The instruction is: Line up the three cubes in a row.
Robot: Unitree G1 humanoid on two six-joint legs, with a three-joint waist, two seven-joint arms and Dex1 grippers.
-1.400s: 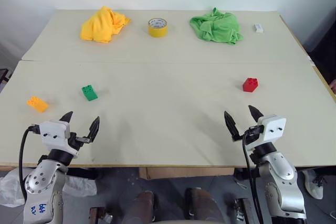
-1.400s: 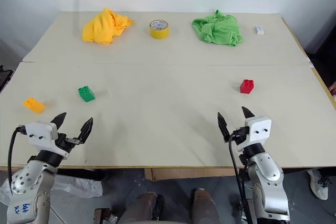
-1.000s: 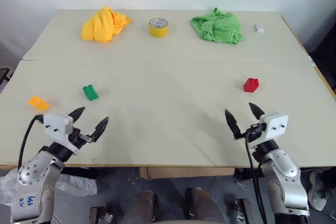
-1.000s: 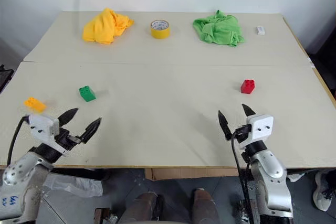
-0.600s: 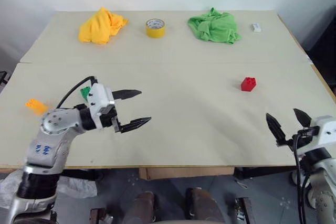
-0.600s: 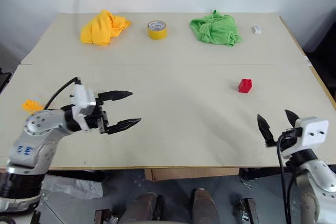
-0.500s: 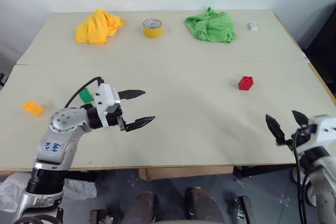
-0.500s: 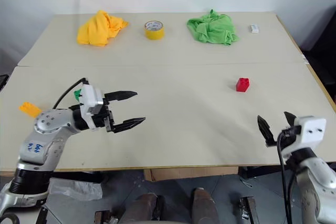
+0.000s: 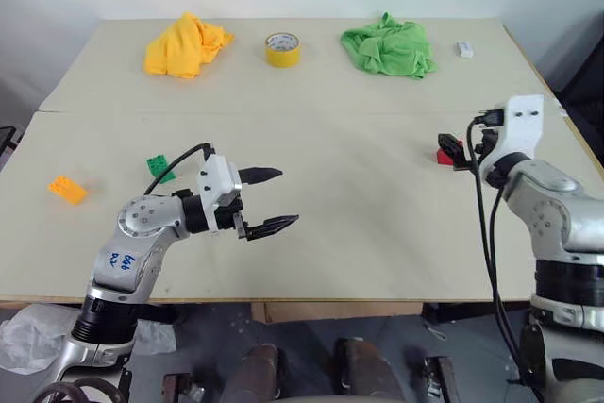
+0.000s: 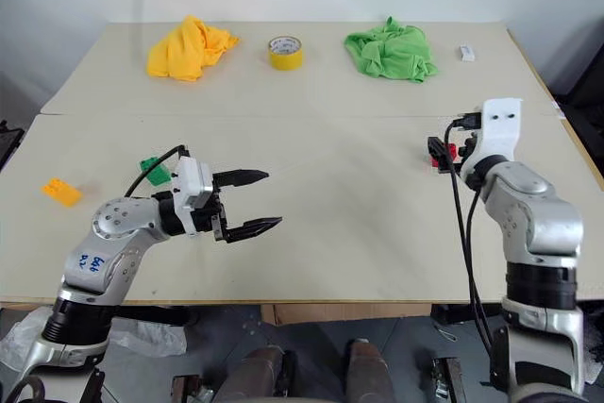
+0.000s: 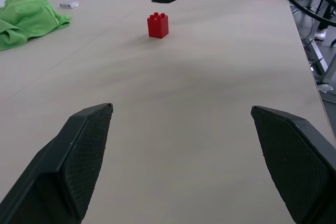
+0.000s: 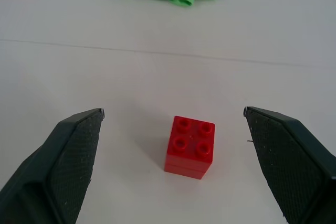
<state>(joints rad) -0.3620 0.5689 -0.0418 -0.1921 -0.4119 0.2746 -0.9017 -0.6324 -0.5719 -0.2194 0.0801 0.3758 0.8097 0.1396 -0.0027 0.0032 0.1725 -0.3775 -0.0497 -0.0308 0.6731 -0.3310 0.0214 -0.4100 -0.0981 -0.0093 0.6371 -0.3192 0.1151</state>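
The orange-yellow brick [image 9: 67, 190] sits far left on the bench [image 9: 359, 233]. The green brick [image 9: 159, 169] is at about 2 o'clock from it, partly behind the left arm's cable. The left claw [image 9: 269, 200] hangs over the middle of the bench, wide open and holding nothing, pointing toward 3 o'clock. Far back lie a yellow cloth [image 9: 184, 43], a yellow tape roll [image 9: 282, 48] and a green cloth [image 9: 389, 46]. The red brick [image 12: 190, 147] stands far right. The right claw [image 12: 181, 169] is wide open just in front of it, a finger on each side, not touching it.
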